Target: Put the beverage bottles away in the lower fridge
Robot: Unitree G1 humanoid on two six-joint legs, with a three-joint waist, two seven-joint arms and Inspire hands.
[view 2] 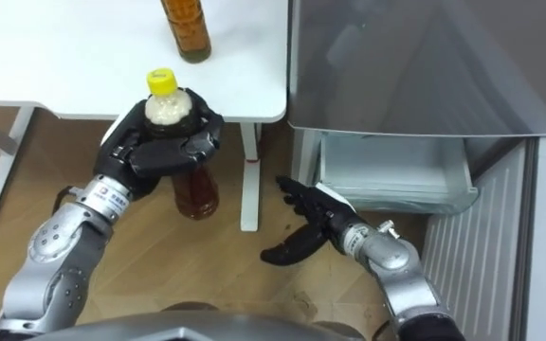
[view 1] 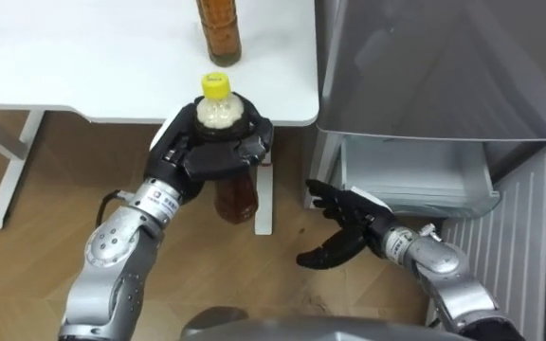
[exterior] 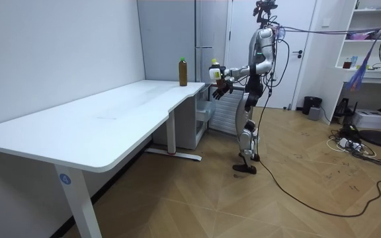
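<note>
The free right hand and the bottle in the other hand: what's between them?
In the left eye view, the table's white leg and wooden floor show between the right hand and the bottle.

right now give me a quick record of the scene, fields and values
left hand: shut on yellow-capped bottle, held at the table edge
right hand: open, empty, low beside the fridge drawer
second bottle: upright on the table
fridge drawer: pulled out
robot: stands at the table end, by the fridge
</note>
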